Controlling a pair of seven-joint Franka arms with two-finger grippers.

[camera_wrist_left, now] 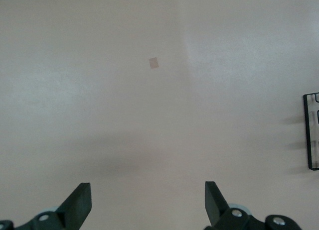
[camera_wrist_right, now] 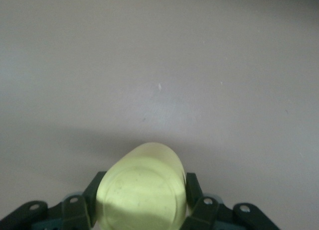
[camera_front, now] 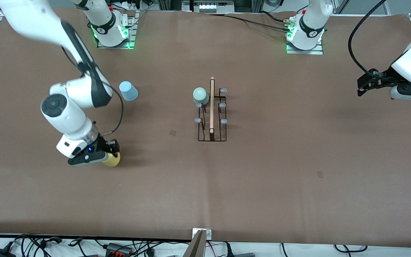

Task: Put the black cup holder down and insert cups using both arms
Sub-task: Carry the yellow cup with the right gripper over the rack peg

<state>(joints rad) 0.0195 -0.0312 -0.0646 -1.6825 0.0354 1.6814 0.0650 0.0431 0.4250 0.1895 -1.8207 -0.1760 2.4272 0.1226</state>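
Looking down from the front view, the right gripper (camera_front: pixel 110 154) sits low over the table (camera_front: pixel 262 185) toward the right arm's end, its fingers clamped on the yellow cup (camera_front: pixel 113 159). The black cup holder (camera_front: pixel 212 112) stands at the table's middle, the mint green cup (camera_front: pixel 200 95) already on a prong at its end farthest from the camera. The light blue cup (camera_front: pixel 128 91) waits upside down, farther from the camera than the yellow one. The left gripper (camera_front: pixel 369 81) hangs idle near the edge at the left arm's end.

From the left wrist view, the left gripper's fingers (camera_wrist_left: pixel 79 202) stand wide apart over bare table — only an edge of the holder (camera_wrist_left: pixel 312 133) shows.

From the right wrist view, the yellow cup (camera_wrist_right: pixel 144 190) fills the jaws, pinched across its smooth tapered wall. That taper is the risk: the cup could slide or tilt on the lift, and a tilted cup could miss its prong or nudge the light wire holder — possibly shaking the mint green cup off.
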